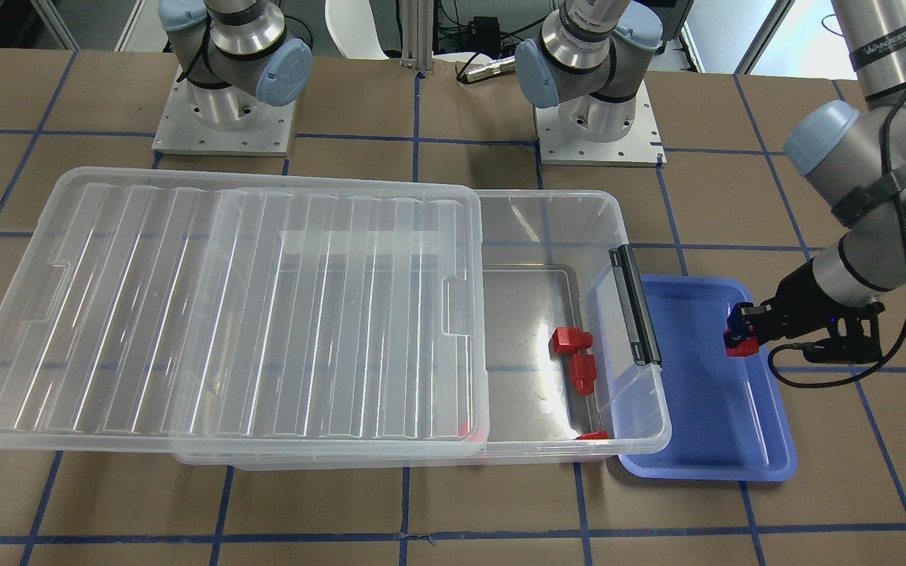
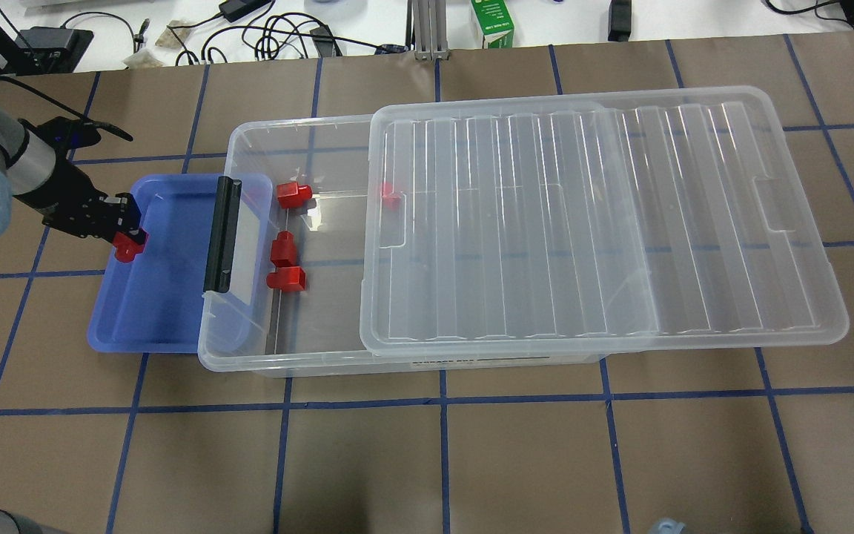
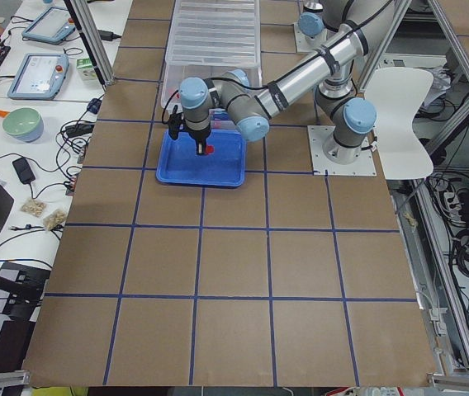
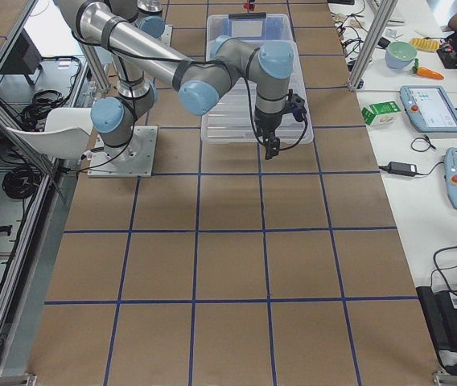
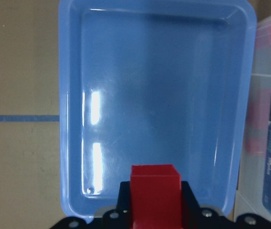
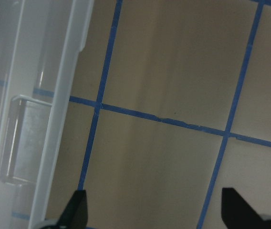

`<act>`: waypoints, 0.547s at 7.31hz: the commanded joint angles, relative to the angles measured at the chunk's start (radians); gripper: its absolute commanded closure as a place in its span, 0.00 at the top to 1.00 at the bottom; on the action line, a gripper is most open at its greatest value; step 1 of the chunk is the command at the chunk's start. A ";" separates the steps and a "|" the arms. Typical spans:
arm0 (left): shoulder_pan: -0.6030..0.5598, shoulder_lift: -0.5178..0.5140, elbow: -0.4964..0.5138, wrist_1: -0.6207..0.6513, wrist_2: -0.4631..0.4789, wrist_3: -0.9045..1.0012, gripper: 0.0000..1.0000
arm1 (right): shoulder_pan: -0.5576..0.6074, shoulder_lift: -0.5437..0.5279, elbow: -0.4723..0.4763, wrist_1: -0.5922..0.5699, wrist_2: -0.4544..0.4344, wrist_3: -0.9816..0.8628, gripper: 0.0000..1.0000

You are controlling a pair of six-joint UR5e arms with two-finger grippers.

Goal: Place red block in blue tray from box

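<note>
My left gripper (image 1: 740, 336) is shut on a red block (image 1: 738, 346) and holds it over the blue tray (image 1: 705, 424), near the tray's long outer rim. The left wrist view shows the block (image 5: 154, 191) between the fingers, with the tray (image 5: 164, 95) below. The overhead view shows the same grip (image 2: 127, 243). The clear box (image 2: 249, 356) lies beside the tray, its lid (image 2: 583, 222) slid aside. Several red blocks (image 2: 283, 248) lie in its open end. My right gripper (image 6: 154, 210) is open and empty over the table, beside the lid's edge.
The box's black latch bar (image 2: 221, 233) overhangs the tray's inner edge. One red block (image 2: 390, 194) lies under the lid's rim. Both arm bases (image 1: 225, 118) stand behind the box. Cables and a green carton (image 2: 492, 22) lie past the table's far edge.
</note>
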 commanded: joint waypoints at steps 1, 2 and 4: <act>0.000 -0.045 -0.027 0.057 -0.024 0.019 0.23 | -0.003 0.013 0.101 -0.080 0.001 0.128 1.00; -0.003 -0.051 -0.027 0.057 -0.065 0.019 0.77 | -0.003 0.015 0.111 -0.079 0.001 0.138 1.00; -0.018 0.001 0.000 0.034 -0.090 0.019 0.99 | -0.002 0.021 0.134 -0.082 0.006 0.143 1.00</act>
